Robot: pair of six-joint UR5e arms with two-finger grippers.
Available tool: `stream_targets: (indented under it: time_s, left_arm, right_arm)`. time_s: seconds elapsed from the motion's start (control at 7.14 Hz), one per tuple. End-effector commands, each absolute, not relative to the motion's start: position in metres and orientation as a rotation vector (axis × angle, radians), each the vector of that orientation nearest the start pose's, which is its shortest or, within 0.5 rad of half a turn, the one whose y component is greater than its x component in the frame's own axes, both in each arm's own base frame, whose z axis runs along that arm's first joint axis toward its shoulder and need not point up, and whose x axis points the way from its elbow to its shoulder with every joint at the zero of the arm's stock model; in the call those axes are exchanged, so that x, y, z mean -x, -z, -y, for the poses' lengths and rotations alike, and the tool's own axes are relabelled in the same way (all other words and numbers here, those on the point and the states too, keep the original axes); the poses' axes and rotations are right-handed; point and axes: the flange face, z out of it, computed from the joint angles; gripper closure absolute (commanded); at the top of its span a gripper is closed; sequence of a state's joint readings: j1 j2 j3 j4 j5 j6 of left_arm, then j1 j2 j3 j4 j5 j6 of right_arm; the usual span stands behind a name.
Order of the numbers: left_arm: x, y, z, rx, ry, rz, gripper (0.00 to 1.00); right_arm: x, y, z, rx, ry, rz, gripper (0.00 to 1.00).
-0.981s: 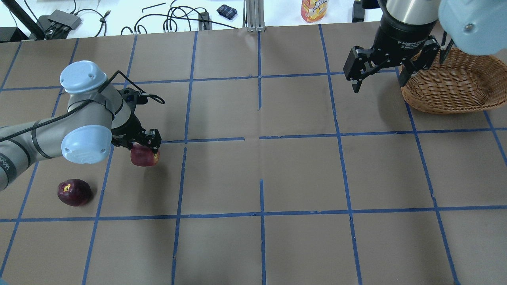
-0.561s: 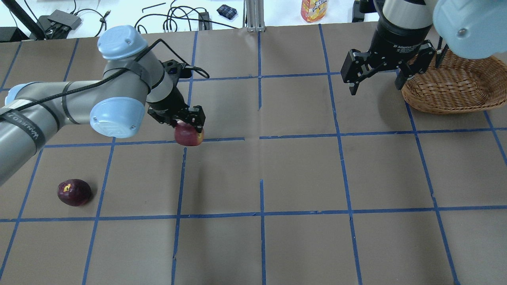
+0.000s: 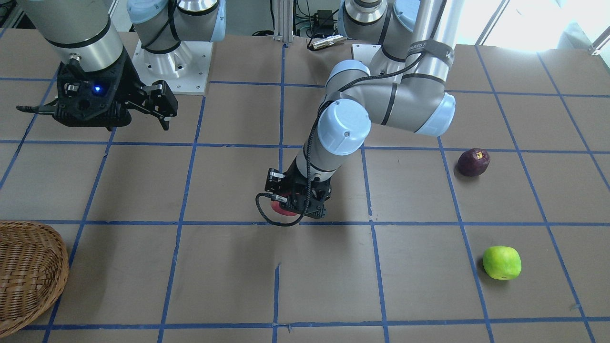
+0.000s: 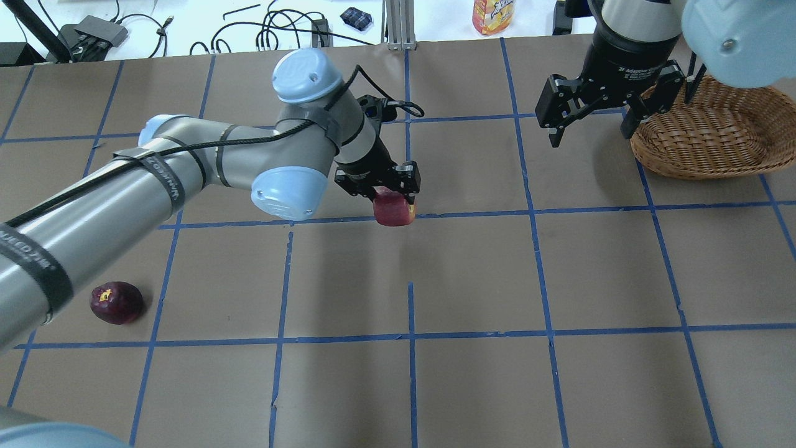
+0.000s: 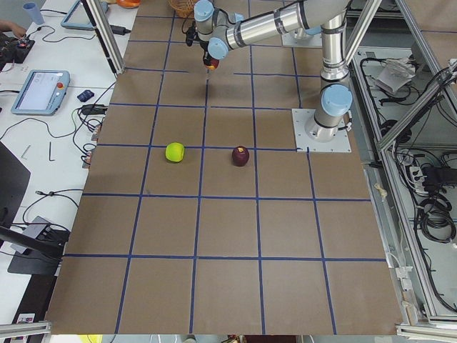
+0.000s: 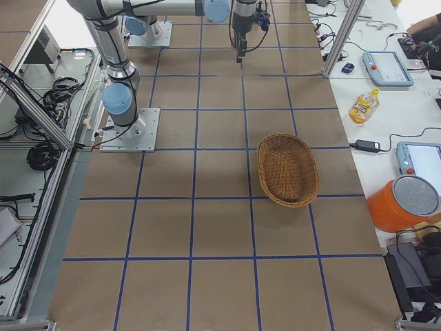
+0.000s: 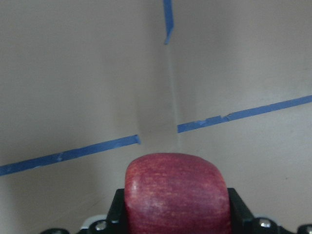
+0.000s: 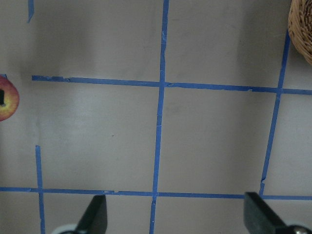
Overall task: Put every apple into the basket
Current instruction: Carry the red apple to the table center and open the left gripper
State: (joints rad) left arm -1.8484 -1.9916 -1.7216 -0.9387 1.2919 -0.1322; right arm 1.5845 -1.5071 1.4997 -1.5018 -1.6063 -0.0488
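Note:
My left gripper (image 4: pixel 390 190) is shut on a red apple (image 4: pixel 393 210) and holds it above the table near the middle. The apple fills the bottom of the left wrist view (image 7: pixel 176 192) and peeks out under the gripper in the front view (image 3: pixel 281 209). A dark red apple (image 4: pixel 116 302) lies at the near left. A green apple (image 3: pixel 501 262) lies on the table, seen in the front and left views only. The wicker basket (image 4: pixel 715 134) stands at the far right. My right gripper (image 4: pixel 591 121) hangs open and empty just left of the basket, its fingers (image 8: pixel 95 214) wide apart.
Blue tape lines divide the brown table into squares. Cables, a yellow bottle (image 4: pixel 492 15) and small items lie on the white bench beyond the far edge. The robot bases (image 3: pixel 171 66) stand at the table's robot side.
My left arm has carried the red apple to the right, from the left side of the table to near its middle. The right gripper has barely moved and stays open.

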Motion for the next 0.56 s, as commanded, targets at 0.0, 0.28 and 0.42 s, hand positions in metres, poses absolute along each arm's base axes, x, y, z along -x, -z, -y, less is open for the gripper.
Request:
stream_targets:
  time_s: [0.0,0.28,0.42]
  left_arm:
    - [0.351,-0.21,0.54,-0.292,0.046,-3.423,0.49]
    - [0.348,-0.224,0.542,-0.281,0.083,-3.425,0.0]
    - [0.339,-0.233,0.542,-0.262,0.086,-3.411,0.0]
  right_arm:
    - [-0.136,-0.475,0.514,0.091,-0.101,-3.167,0.0]
    - [-0.136,-0.456,0.525,0.091,-0.04,-3.172,0.0]
    - [-0.136,-0.427,0.534,0.092,0.006,-3.174,0.0]
